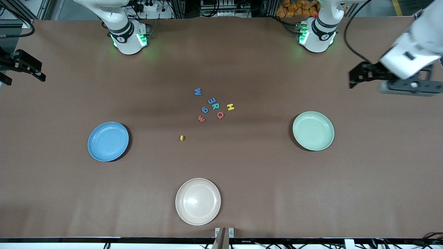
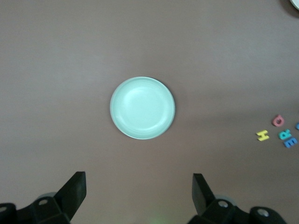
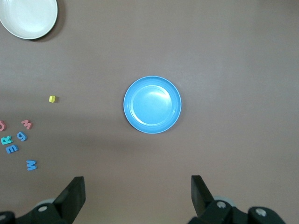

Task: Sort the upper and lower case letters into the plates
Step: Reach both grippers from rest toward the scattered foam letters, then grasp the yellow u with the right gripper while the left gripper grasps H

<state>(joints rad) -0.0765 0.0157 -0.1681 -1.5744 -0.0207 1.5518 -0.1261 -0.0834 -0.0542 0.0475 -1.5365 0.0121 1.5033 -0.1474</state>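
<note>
Several small letters lie clustered mid-table: a blue W (image 1: 197, 91), a blue m (image 1: 211, 101), a teal R (image 1: 216, 105), a blue g (image 1: 205, 110), a yellow H (image 1: 230, 107) and two red ones (image 1: 220, 115). A tiny yellow piece (image 1: 182, 138) lies apart, nearer the camera. The blue plate (image 1: 108, 141) (image 3: 152, 104) sits toward the right arm's end and the mint green plate (image 1: 313, 130) (image 2: 142, 108) toward the left arm's end; both hold nothing. My left gripper (image 1: 358, 77) (image 2: 139, 186) hangs open high over the table's left-arm end. My right gripper (image 1: 33, 69) (image 3: 138, 189) hangs open over the right-arm end.
A cream-white plate (image 1: 198, 201) (image 3: 28, 16) with nothing on it sits near the table's front edge, nearer the camera than the letters. The two arm bases (image 1: 129, 38) stand along the table's back edge. Brown tabletop lies between the plates and the letters.
</note>
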